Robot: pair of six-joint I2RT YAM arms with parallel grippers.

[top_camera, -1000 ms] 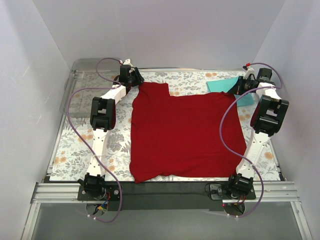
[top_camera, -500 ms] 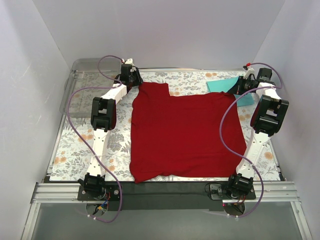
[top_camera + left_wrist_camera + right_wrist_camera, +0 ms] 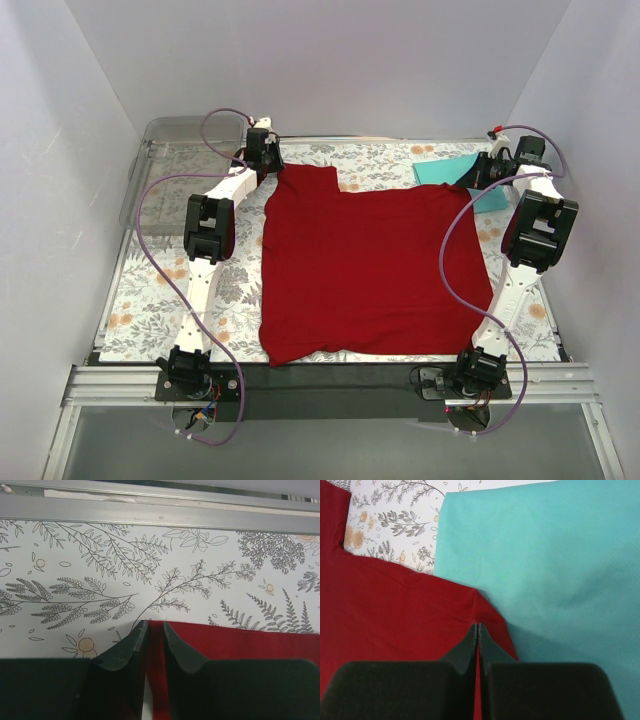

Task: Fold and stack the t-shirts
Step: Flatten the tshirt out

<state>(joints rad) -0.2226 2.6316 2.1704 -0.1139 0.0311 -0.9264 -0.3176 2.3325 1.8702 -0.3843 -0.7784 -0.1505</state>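
Two shirts lie on the floral mat (image 3: 150, 290), whose print is grey ferns and sprigs with small orange blooms. The dark red shirt (image 3: 375, 270) is spread flat across the middle. The teal shirt (image 3: 445, 170) sits as a small flat piece at the far right corner, touching the red one's far right corner. The red shirt's near hem runs just short of the mat's near edge, beside the black bar where both arms are bolted. Its right edge lies close along the right arm, so there is little room on that side. On the left a wide band of bare mat opens between the cloth and the mat's border, with the left arm reaching along it. A strip of bare mat also runs along the far edge, right of the flap of red that juts out at the far left. A clear plastic tray (image 3: 160, 170) sits beyond the far left corner, and white walls close in on the left, back and right. The left gripper (image 3: 154, 630) is low at that far left flap, near the metal rail (image 3: 160, 512) bordering the mat. Its jaws stand a narrow slit apart astride the cloth's edge, and I cannot tell whether they pinch it. The right gripper (image 3: 477, 626) is closed tight, its tips meeting on a raised ridge of red cloth just beside the teal.
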